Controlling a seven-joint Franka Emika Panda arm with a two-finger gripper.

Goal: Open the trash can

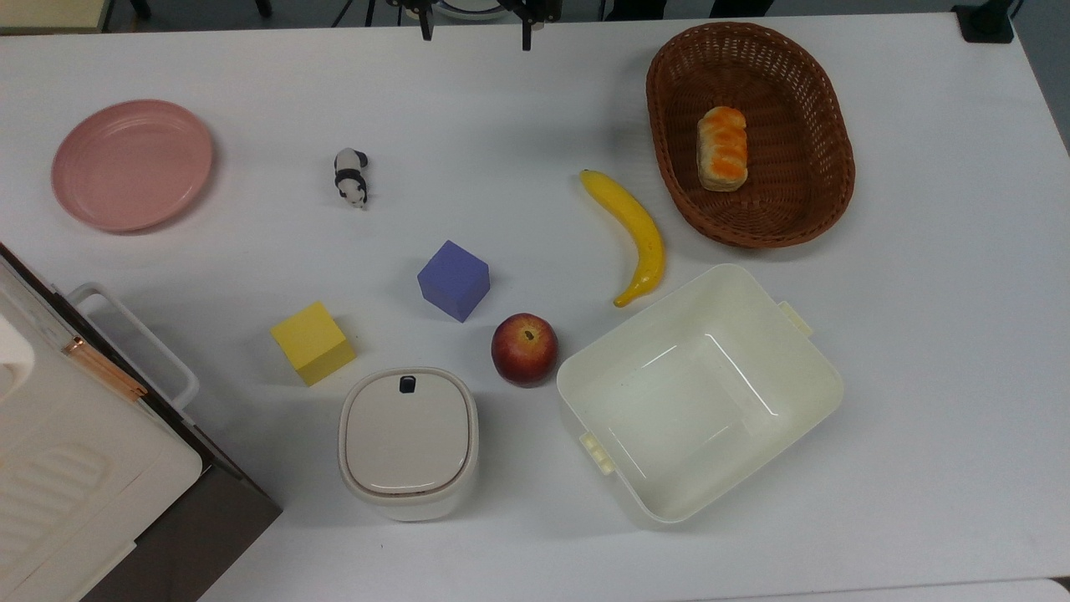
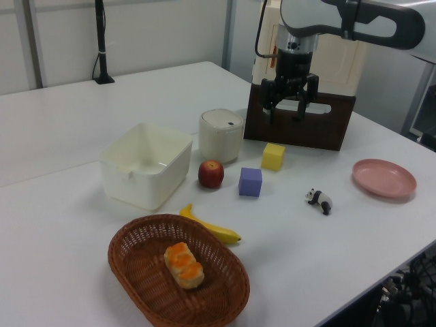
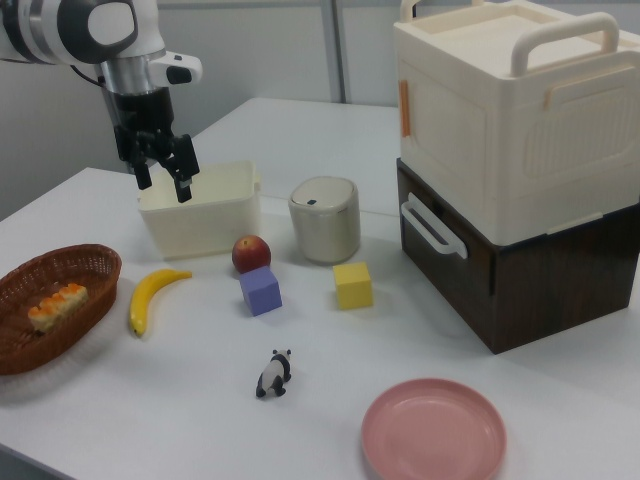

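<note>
The pincer (image 2: 289, 109) hangs high above the desk (image 1: 501, 109), its 2 fingers spread and holding nothing. The trash can (image 1: 409, 443), lid closed, stands well apart below it.

stacked storage boxes (image 1: 75, 468) cut off by top view's left edge; arm cropped at left view's right.

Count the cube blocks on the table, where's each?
2. The yellow cube sits just up and toward the top view's left of the trash can. The purple cube is up-left of the apple. None seem hidden.
</note>
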